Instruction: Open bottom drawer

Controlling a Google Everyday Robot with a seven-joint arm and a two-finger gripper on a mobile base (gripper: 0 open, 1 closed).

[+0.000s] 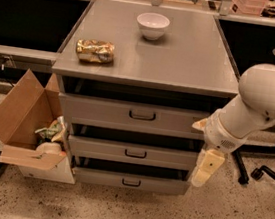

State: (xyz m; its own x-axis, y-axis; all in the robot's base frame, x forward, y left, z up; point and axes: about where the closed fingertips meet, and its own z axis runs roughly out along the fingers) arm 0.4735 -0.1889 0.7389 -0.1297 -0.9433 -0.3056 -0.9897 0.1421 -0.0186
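Observation:
The bottom drawer (130, 182) is the lowest and slimmest of three grey fronts on the cabinet, with a small black loop handle (131, 183). A dark gap shows above its front. My gripper (200, 179) hangs pointing down at the end of the white arm (259, 107), just off the cabinet's lower right corner, level with the middle drawer (134, 153) and the bottom drawer. It is to the right of the handle and apart from it. It holds nothing that I can see.
A white bowl (152, 25) and a gold snack bag (95, 51) lie on the cabinet top (184, 62). An open cardboard box (23, 116) with trash stands at the lower left. Chair legs with casters (265, 173) stand to the right.

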